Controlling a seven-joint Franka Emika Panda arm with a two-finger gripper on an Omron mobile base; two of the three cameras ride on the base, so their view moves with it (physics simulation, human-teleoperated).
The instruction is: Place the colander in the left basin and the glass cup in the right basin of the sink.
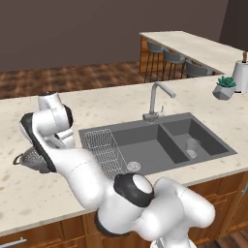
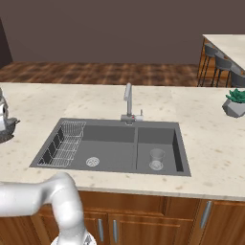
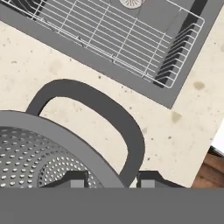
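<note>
Right under the camera on the hand (image 3: 107, 180), the two dark fingertips (image 3: 72, 179) stand one on each side of the rim of the round grey perforated metal colander (image 3: 30, 157), close by the root of its dark loop handle (image 3: 109, 113): one tip inside the bowl, the other outside. The hand is open wide around that rim. Whether the bowl is lifted off the surface cannot be told.

From the left base camera the colander (image 1: 30, 159) sits on the speckled beige stone tabletop (image 1: 43, 193), to the left of the dark grey double-basin sink (image 1: 160, 138), half hidden behind the white arm.

Beyond the handle lies a band of bare tabletop, then the sink's near edge. Just past it, the white rectangular wire dish rack (image 3: 131, 39) lies in the wider left basin (image 1: 145, 145), taking up its left part; the round steel drain (image 1: 133, 166) sits on open floor beside the rack.

A small clear glass cup (image 1: 192, 147) stands upright in the narrower right basin (image 1: 203, 131), beyond the centre divider. Behind that divider rises a curved steel faucet (image 1: 156, 99).
</note>
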